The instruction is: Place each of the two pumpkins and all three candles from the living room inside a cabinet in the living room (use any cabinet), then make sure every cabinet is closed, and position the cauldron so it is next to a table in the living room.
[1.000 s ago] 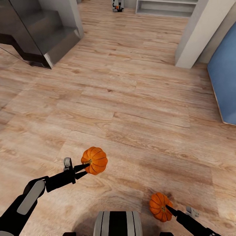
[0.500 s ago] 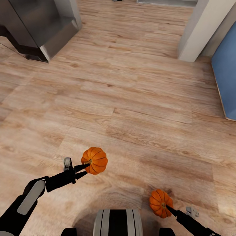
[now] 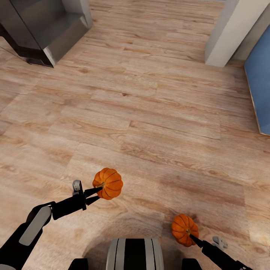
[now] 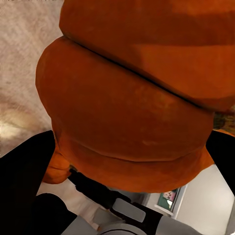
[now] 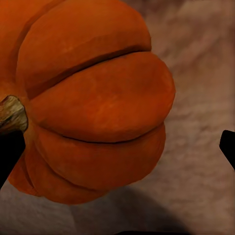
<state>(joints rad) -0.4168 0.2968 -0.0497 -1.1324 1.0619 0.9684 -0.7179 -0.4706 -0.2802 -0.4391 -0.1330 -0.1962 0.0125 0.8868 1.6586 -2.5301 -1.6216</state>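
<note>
Two bright orange ribbed pumpkins show against the wooden floor, only the left one held. My left gripper (image 3: pixel 96 191) is shut on the stem side of the left pumpkin (image 3: pixel 108 183), whose ribs loom large in the left wrist view (image 4: pixel 132 112). Low at the right, my right gripper (image 3: pixel 192 237) is open around the second pumpkin (image 3: pixel 184 229), one finger by its stem; the right wrist view has that pumpkin (image 5: pixel 93 103) close up with its brown stem (image 5: pixel 11 113) beside a dark finger (image 5: pixel 9 152). The candles, the cabinet and the cauldron are out of view.
Light wooden floor (image 3: pixel 150 112) stretches ahead. A grey stair block (image 3: pixel 45 26) stands at the far left, a pale wall corner (image 3: pixel 228 33) at the far right, and a blue panel (image 3: pixel 260 86) along the right edge. My base (image 3: pixel 134 255) sits at the bottom.
The whole head view has slid toward me, so the stairs and wall corner sit nearer the top and the far shelf has left the picture. The left gripper keeps its pumpkin as before; the right pumpkin has shifted a little against the open right gripper.
</note>
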